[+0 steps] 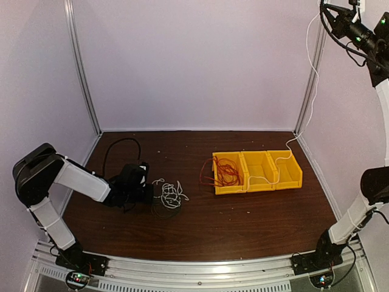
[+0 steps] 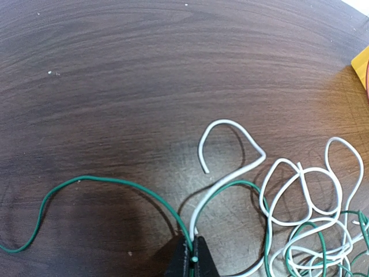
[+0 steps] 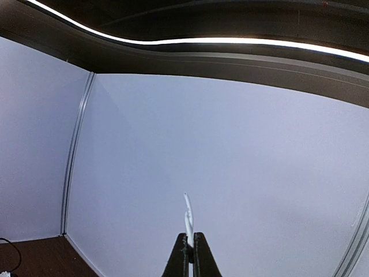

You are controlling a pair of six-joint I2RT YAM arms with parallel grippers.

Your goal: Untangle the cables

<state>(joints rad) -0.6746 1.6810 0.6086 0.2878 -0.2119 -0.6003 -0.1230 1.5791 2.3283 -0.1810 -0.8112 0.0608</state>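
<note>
Left pincer point(image 2: 192, 245) tight on thin, smooth cables point(image 2: 223, 122), green and white loops.

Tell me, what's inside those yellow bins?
The left bin holds a red cable, loops spilling over its rim. A white cable crosses the other two, rising to the right gripper. Anything beneath the red loops is hidden.

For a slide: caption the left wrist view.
Left gripper shut on the green cable, the white cable looped alongside on the table.
</note>
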